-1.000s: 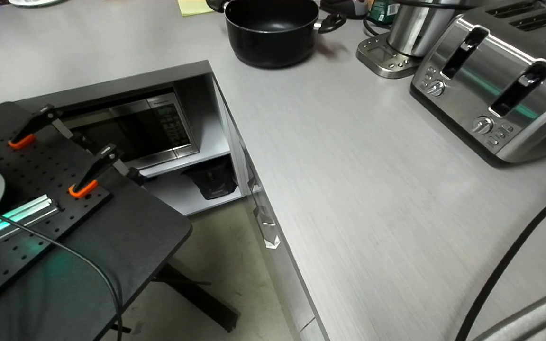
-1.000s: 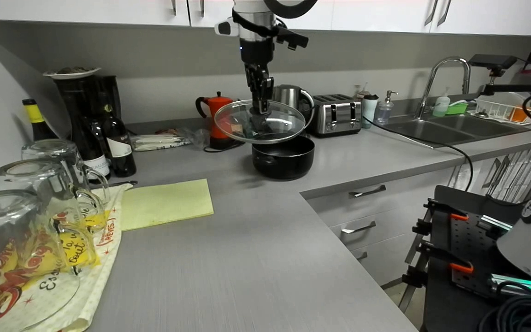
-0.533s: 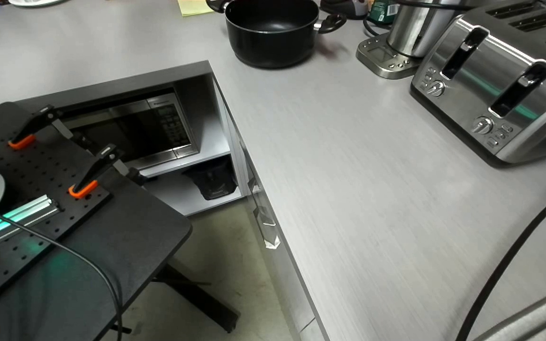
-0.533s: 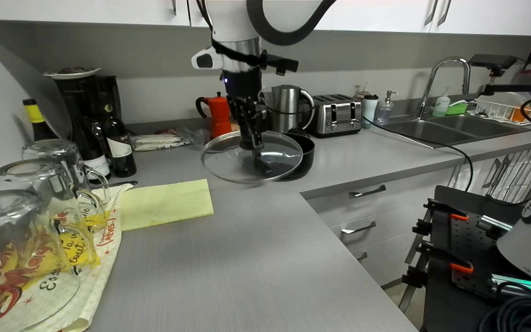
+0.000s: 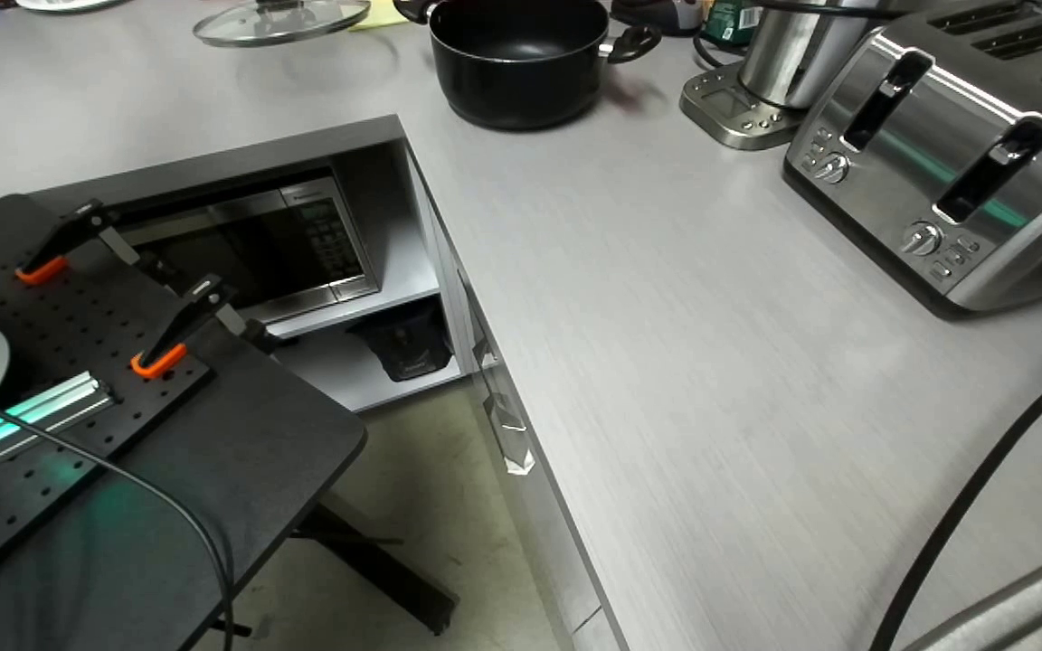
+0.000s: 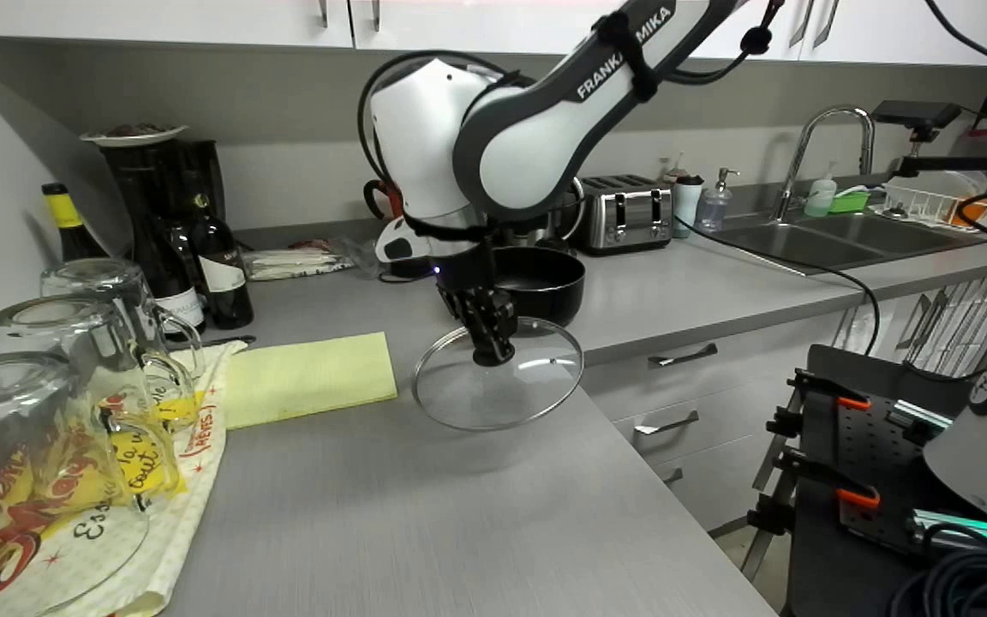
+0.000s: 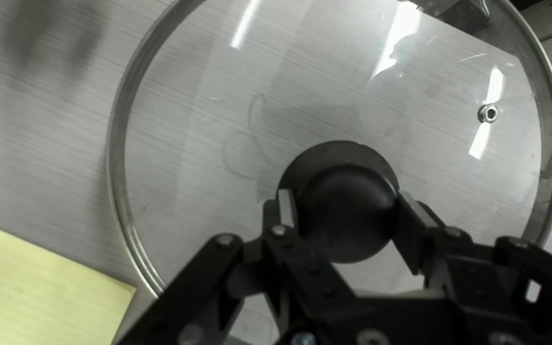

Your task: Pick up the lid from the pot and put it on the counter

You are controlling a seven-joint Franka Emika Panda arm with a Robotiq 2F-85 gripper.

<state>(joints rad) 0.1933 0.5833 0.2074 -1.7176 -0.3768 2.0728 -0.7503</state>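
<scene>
Nearest, in an exterior view: three clear glass mugs (image 6: 108,360), set on a printed cloth (image 6: 189,531).

Next: your gripper (image 7: 348,211), clamped on the black knob (image 7: 345,199) of the lid (image 7: 316,110), which you hold above the grey counter (image 6: 416,514), near a yellow cloth (image 6: 314,377).

Lid: round, clear glass, thin metal rim, small metal eyelet (image 7: 488,113), bright reflected streaks, slightly tilted.

Beyond: one squat black pot (image 5: 521,86), two side handles, uncovered, smooth dark floor showing inside.

Farther: steel toaster (image 6: 631,214); white dish rack (image 6: 922,206) containing an orange item (image 6: 966,212), too small to name.
</scene>
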